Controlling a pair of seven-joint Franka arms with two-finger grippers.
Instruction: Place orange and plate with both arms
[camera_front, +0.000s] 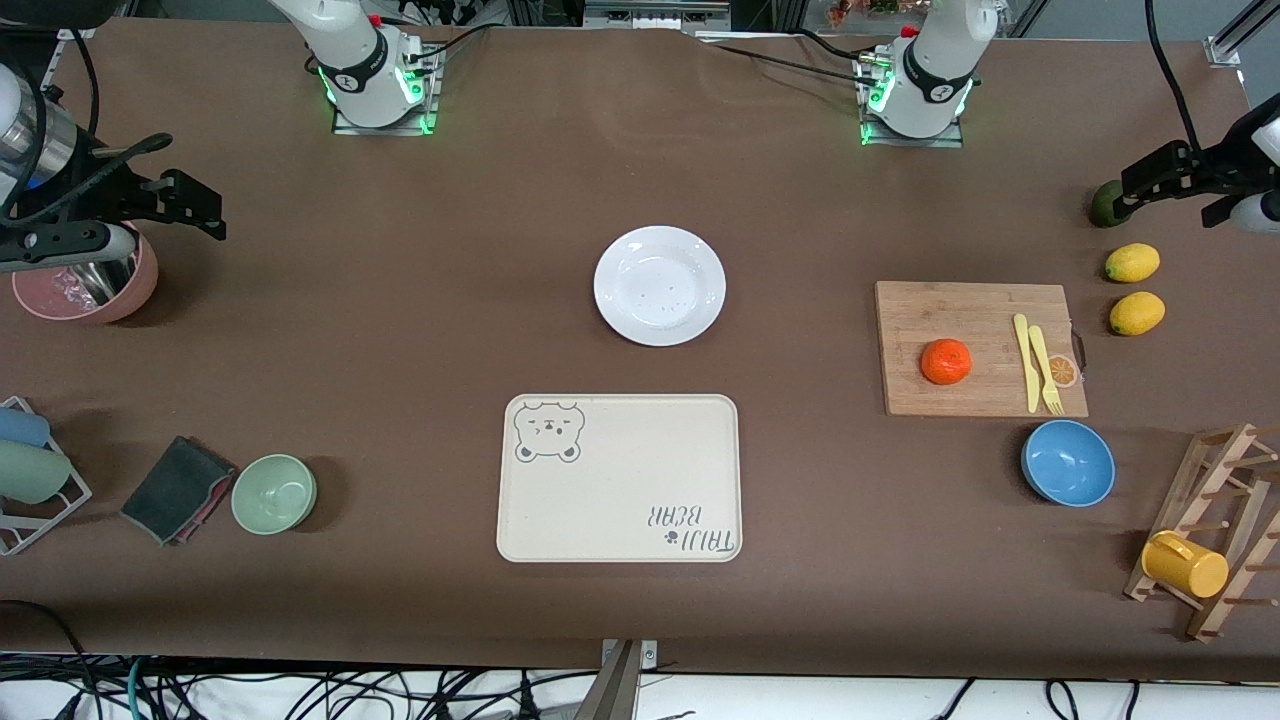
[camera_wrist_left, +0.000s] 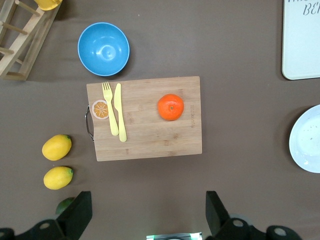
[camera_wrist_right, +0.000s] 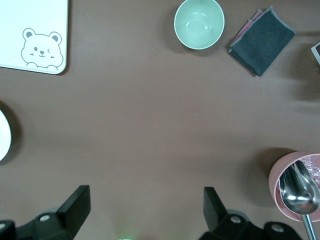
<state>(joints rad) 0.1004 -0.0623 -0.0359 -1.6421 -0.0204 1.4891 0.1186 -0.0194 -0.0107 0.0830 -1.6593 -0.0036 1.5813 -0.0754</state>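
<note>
The orange (camera_front: 946, 361) sits on a wooden cutting board (camera_front: 975, 320) toward the left arm's end of the table; it also shows in the left wrist view (camera_wrist_left: 170, 107). The white plate (camera_front: 660, 285) lies empty mid-table, farther from the front camera than the bear tray; its edge shows in both wrist views (camera_wrist_left: 307, 140) (camera_wrist_right: 4, 135). My left gripper (camera_front: 1150, 185) (camera_wrist_left: 147, 212) is open and empty, up over the table edge by the dark green fruit. My right gripper (camera_front: 190, 205) (camera_wrist_right: 146, 205) is open and empty, up beside the pink cup.
A yellow fork and knife (camera_front: 1038, 362) lie on the board. A blue bowl (camera_front: 1068, 462), two lemons (camera_front: 1133, 287), a green fruit (camera_front: 1106, 203) and a mug rack (camera_front: 1215, 530) surround it. The bear tray (camera_front: 620, 478), green bowl (camera_front: 274, 493), dark cloth (camera_front: 177, 488) and pink cup (camera_front: 85, 285) also stand here.
</note>
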